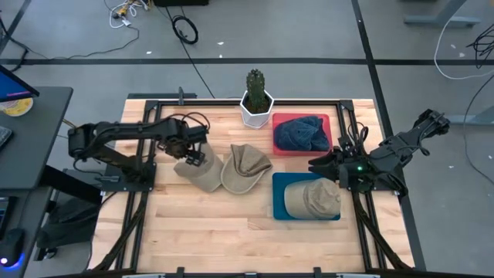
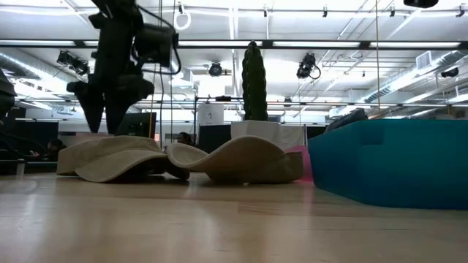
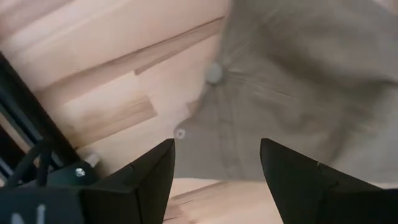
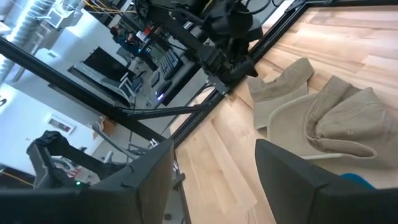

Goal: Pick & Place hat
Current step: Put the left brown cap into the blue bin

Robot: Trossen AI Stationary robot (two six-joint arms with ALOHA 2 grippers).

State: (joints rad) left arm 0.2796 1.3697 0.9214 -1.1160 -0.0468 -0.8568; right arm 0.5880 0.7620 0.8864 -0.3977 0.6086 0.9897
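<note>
Left gripper (image 1: 191,157) hangs spread open just above the left hat (image 1: 199,171) — the pick is in hand; next, drop and pinch cloth. Right gripper (image 1: 318,164) waits, open.

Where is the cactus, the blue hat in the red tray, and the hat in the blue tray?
cactus (image 1: 255,82), high view, on its green top.
blue hat (image 1: 302,133), high view, on its crumpled middle.
tan hat in the blue tray (image 1: 312,198), high view, on its crown.

open jaws, two tan hats (image 4: 336,118), table (image 4: 217,162)
</note>
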